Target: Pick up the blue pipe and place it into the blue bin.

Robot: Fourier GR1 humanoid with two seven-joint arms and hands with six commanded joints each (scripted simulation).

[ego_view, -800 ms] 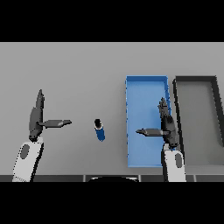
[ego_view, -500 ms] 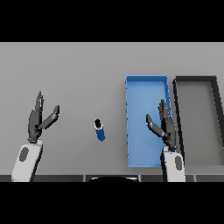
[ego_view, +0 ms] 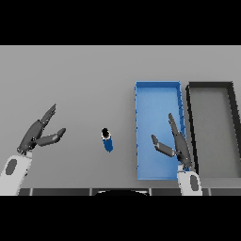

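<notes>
Both robot hands are hanging open: left robot hand (ego_view: 37, 134), right robot hand (ego_view: 175, 143) over blue bin (ego_view: 157, 94). Blue pipe (ego_view: 107, 140) is standing mid-surface, ungrasped; a glancing approach is likely toppling or rolling it.

The left white and grey arm comes in from the lower left corner, its dark left hand (ego_view: 37, 133) raised with fingers straight, pointing up and to the right, thumb spread apart below them. The right white and grey arm rises from the lower edge; its dark right hand (ego_view: 176, 143) points upward, fingers straight, thumb angled out to the left.
</notes>
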